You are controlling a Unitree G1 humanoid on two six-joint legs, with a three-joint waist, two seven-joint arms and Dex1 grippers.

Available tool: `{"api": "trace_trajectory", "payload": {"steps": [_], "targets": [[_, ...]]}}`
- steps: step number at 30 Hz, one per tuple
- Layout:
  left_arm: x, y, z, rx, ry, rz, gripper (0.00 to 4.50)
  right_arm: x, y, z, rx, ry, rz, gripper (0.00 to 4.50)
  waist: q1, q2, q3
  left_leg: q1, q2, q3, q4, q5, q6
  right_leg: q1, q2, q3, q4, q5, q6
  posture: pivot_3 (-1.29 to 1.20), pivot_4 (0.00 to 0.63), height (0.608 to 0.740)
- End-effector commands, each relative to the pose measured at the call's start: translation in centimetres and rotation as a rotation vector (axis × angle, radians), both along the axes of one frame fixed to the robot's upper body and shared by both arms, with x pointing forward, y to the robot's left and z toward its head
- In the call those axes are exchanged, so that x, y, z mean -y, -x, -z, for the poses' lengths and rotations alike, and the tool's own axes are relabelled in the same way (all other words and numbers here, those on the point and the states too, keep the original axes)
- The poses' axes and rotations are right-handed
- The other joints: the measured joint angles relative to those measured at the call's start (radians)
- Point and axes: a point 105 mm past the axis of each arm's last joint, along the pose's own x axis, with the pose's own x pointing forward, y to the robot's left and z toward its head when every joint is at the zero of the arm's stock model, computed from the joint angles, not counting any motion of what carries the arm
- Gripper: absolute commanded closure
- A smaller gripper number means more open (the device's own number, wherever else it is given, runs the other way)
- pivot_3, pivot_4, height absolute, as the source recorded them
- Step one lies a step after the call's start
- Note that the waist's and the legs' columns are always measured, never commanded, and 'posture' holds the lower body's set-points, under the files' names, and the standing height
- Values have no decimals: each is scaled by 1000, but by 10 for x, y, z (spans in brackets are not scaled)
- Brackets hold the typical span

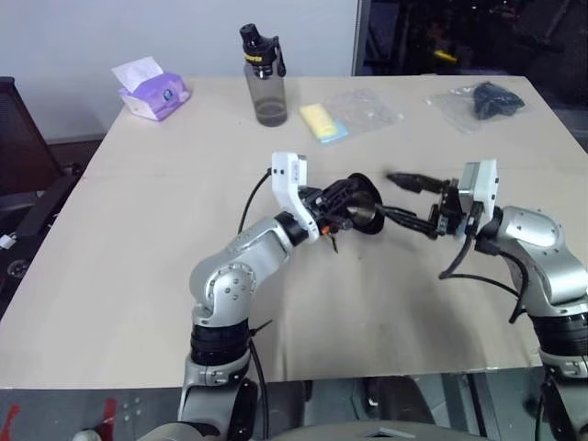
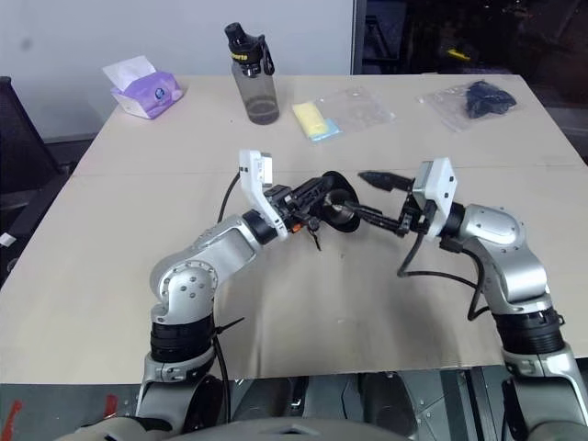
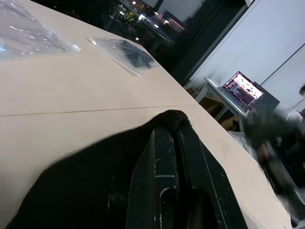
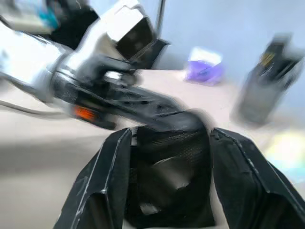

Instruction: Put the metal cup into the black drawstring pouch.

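Black fabric of the black drawstring pouch point(image 1: 360, 204) hangs mid-air above the tabletop point(image 1: 138, 276), pinched by the shut left gripper point(image 1: 347, 209) at its rim. Metal cup point(image 1: 367, 219): a steel glint shows at the pouch mouth, apparently seated inside; how deep, cannot tell. Mouth and cup axis lie roughly level, pointing toward the right gripper point(image 1: 411, 200), just beside the pouch, fingers partly open and holding nothing. Right arm is the one free for any push or cord pull.

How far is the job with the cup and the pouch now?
Mostly done, it seems: a shiny glint inside the black drawstring pouch suggests the metal cup is in. The left gripper is shut on the pouch above the table; the right gripper is open beside it. Left: putting it down.
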Motion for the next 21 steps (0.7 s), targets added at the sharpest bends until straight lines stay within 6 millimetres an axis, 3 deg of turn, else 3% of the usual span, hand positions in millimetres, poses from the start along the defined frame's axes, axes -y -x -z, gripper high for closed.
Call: {"api": "trace_trajectory", "payload": {"steps": [1,4,6,8,12,21], "targets": [[3,1,-15,54,42,-2,4500,-2,16,18,-209,38,-62,1879,0,0,0,0,0,0,0,0,0,0,0,0,0,0,0,0,150,740],[4,4,-13,45,44,3,4500,-10,30,61,-331,188,-104,1879,1,0,0,0,-1,0,0,0,0,0,0,0,0,-1,-1,0,150,740],[5,5,-10,41,31,11,4500,-18,39,78,-394,220,-141,1879,-3,0,0,0,-1,1,0,0,0,0,0,0,0,-1,-1,0,150,740],[5,6,-9,38,30,15,4500,-24,32,90,-420,227,-89,1879,-5,0,0,0,0,1,0,0,0,0,1,0,0,0,0,0,150,740],[5,7,-9,29,38,21,4500,-38,2,96,-410,188,65,1879,-6,0,0,1,0,1,1,0,0,0,1,0,0,0,1,0,150,740],[3,7,-8,25,32,30,4500,-83,-16,95,-259,120,135,1879,-3,0,0,0,-1,0,0,0,-1,0,1,0,0,0,1,0,150,740]]}}
